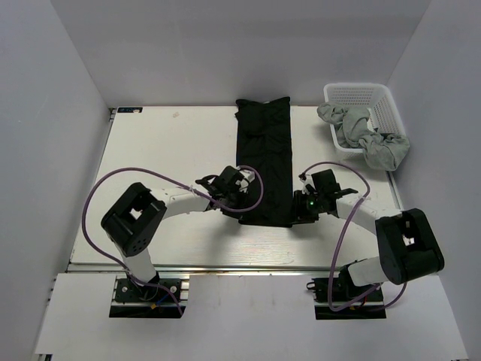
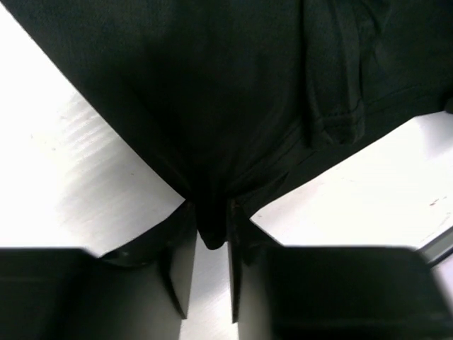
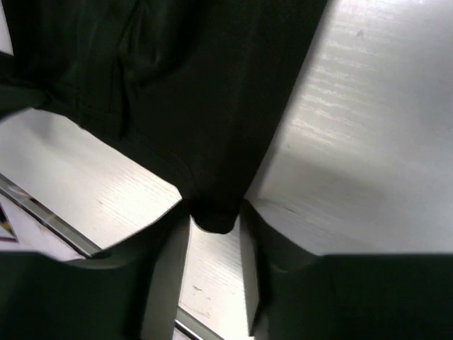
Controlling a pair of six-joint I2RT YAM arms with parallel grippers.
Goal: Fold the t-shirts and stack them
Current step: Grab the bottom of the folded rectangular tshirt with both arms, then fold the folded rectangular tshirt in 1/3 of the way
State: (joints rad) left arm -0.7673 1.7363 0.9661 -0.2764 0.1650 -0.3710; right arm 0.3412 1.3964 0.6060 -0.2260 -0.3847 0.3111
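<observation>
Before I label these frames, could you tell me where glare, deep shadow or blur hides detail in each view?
Top external: evenly lit, sharp, but the black t-shirt shows little fold detail. Left wrist: table glares white, shirt mostly flat black, the jaws dark and soft-edged. Right wrist: streaky glare on the table, jaws in shadow.

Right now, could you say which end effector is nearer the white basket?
Right. The right end effector pinches the black t-shirt at its near-right corner, toward the basket; the left end effector pinches the near-left corner, farther off.
</observation>
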